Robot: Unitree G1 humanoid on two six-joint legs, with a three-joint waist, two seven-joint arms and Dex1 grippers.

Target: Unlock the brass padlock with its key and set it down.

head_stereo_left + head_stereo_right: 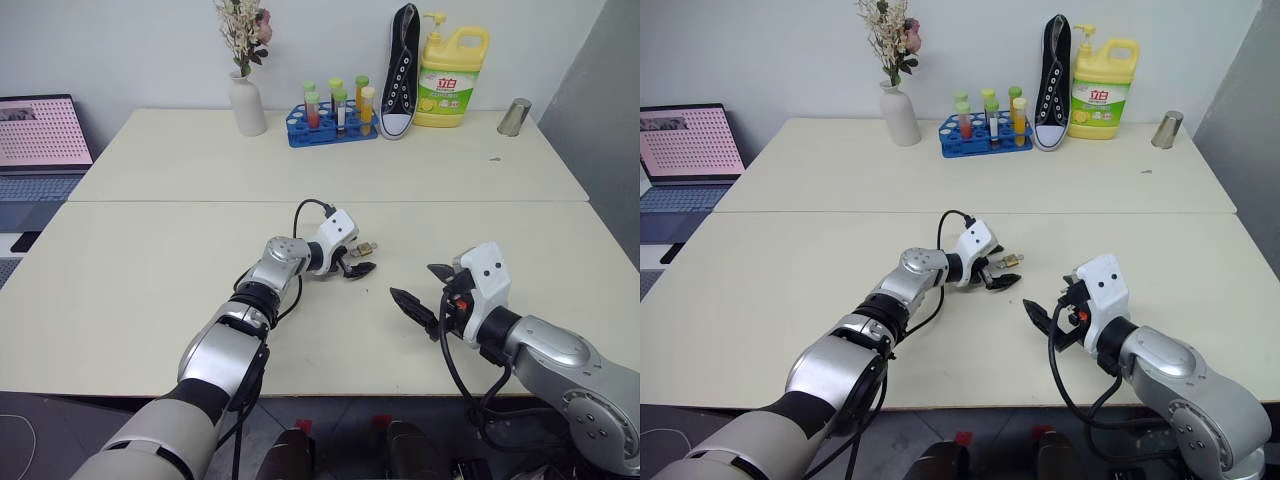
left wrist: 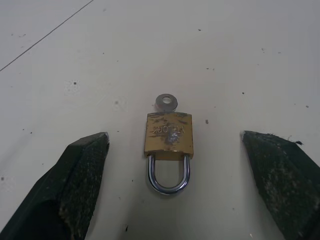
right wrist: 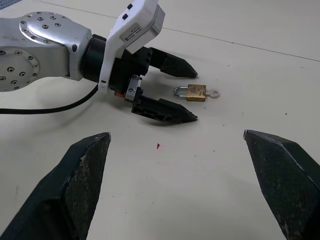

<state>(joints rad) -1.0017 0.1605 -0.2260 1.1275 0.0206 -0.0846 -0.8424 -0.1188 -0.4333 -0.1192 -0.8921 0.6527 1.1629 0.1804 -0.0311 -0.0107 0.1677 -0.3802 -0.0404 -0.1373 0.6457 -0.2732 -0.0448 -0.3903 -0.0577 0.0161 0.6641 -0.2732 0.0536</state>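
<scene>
The brass padlock [image 2: 169, 134] lies flat on the cream table [image 1: 150, 270], with its silvery shackle [image 2: 169, 176] closed. The round silver head of the key [image 2: 166, 102] sticks out of the padlock's far end. My left gripper [image 1: 356, 258] is open, low over the table, one black finger [image 2: 80, 180] on each side of the padlock and neither touching it. The right wrist view shows the padlock [image 3: 196, 92] lying between those fingertips. My right gripper [image 1: 422, 287] is open and holds nothing, to the right of the padlock and nearer the front edge of the table.
Along the back of the table stand a white vase [image 1: 247, 104], a blue test-tube rack [image 1: 330, 125], an upright black shoe [image 1: 400, 70], a yellow soap bottle [image 1: 452, 80] and a metal cup [image 1: 514, 117]. A laptop [image 1: 40, 140] sits at far left.
</scene>
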